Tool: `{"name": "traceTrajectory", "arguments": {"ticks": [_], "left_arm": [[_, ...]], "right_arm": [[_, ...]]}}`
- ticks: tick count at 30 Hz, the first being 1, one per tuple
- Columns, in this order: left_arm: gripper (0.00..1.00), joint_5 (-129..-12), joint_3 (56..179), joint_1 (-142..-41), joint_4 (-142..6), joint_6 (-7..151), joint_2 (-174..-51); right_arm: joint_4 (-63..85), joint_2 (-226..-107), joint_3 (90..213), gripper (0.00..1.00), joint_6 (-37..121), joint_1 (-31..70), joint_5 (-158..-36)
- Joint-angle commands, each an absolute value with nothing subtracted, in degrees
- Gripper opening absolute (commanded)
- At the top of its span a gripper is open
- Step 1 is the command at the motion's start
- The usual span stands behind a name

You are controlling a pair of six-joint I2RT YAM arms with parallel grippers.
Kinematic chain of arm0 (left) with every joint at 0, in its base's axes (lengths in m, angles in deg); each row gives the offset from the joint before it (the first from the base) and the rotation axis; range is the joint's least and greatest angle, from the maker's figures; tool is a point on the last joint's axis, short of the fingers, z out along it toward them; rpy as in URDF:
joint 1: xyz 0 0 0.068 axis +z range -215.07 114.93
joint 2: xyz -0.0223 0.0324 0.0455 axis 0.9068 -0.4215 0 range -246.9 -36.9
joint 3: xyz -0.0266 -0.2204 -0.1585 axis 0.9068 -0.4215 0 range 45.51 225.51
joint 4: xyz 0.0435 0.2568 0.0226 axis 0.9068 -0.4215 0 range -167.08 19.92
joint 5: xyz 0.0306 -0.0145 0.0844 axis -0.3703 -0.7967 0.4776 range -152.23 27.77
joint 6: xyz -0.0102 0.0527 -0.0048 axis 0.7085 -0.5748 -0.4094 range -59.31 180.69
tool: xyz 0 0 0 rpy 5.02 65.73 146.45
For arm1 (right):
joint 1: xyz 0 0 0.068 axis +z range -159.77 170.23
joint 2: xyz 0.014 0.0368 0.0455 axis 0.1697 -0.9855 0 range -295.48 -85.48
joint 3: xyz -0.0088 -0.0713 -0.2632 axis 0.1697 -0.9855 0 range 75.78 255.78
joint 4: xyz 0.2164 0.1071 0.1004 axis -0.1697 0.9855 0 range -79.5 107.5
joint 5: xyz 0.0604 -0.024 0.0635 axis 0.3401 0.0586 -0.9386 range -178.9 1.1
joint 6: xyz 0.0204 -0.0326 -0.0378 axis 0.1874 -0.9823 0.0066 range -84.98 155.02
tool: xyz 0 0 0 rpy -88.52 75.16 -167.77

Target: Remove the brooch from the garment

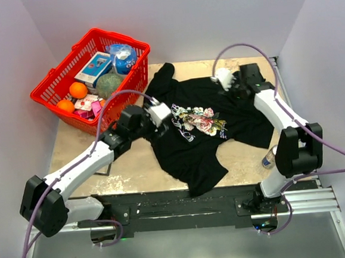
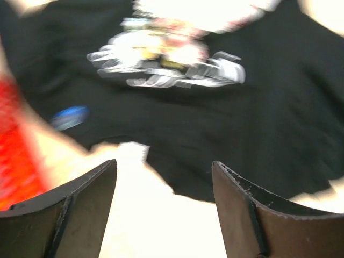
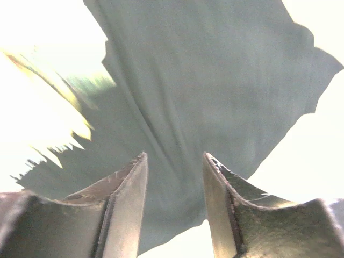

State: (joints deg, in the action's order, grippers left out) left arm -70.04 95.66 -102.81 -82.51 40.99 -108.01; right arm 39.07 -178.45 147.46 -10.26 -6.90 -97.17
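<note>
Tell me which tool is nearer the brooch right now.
Left. The left tool hovers at the garment's edge, the blue brooch just ahead-left in its wrist view. The right tool is over the garment's opposite side, no brooch in its view.

Top external view: high, behind the near edge, facing down over the whole counter (image 1: pixel 73 152). Left wrist view: low, close, blurred, facing across the garment (image 2: pixel 269 107) from its left-edge side. Right wrist view: close above the garment near the far edge. All three share the garment.
</note>
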Motion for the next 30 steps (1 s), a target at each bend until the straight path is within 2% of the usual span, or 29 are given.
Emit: {"name": "traceTrajectory", "arguments": {"ticks": [1, 3, 6, 10, 16, 20, 23, 24, 25, 26, 30], "left_arm": [[0.76, -50.64, 101.39, -96.54, -75.97, 57.86, -111.86], [0.76, -49.75, 102.64, -93.65, -76.23, 60.24, -115.02], [0.74, -50.35, 104.66, -91.53, -77.02, 61.31, -118.54], [0.70, -53.96, 104.57, -88.89, -77.55, 60.95, -119.08], [0.67, -63.44, 101.16, -88.18, -76.42, 55.86, -118.02], [0.68, -65.21, 100.44, -88.18, -74.83, 57.25, -120.39], [0.71, -67.23, 100.71, -88.18, -72.99, 58.66, -123.29], [0.75, -67.41, 101.14, -88.18, -72.11, 60.23, -123.99], [0.88, -67.85, 101.58, -88.18, -71.67, 60.25, -125.48], [0.98, -68.20, 102.02, -88.18, -71.58, 62.43, -126.19], [0.95, -69.17, 104.22, -88.18, -70.87, 64.29, -129.35]], "right_arm": [[34.94, -179.07, 153.90, 0.51, 3.96, 1.90, -106.38], [31.86, -184.23, 159.00, 0.53, 13.33, 3.23, -110.41], [28.26, -189.70, 164.98, 0.52, 19.18, 7.09, -113.85], [27.02, -198.92, 169.73, 0.49, 16.83, 12.89, -112.46], [29.13, -203.34, 164.31, 0.43, 9.71, 15.28, -110.97], [31.23, -199.23, 158.85, 0.41, 7.07, 15.28, -106.06], [31.94, -195.09, 152.27, 0.41, 5.14, 15.28, -104.38], [32.64, -192.99, 150.68, 0.41, 3.57, 15.19, -103.85], [33.43, -191.92, 147.53, 0.40, 2.60, 15.28, -103.06], [34.65, -190.96, 145.94, 0.40, 1.72, 15.10, -102.09], [36.86, -185.60, 138.20, 0.40, -4.69, 12.39, -99.98]]}}
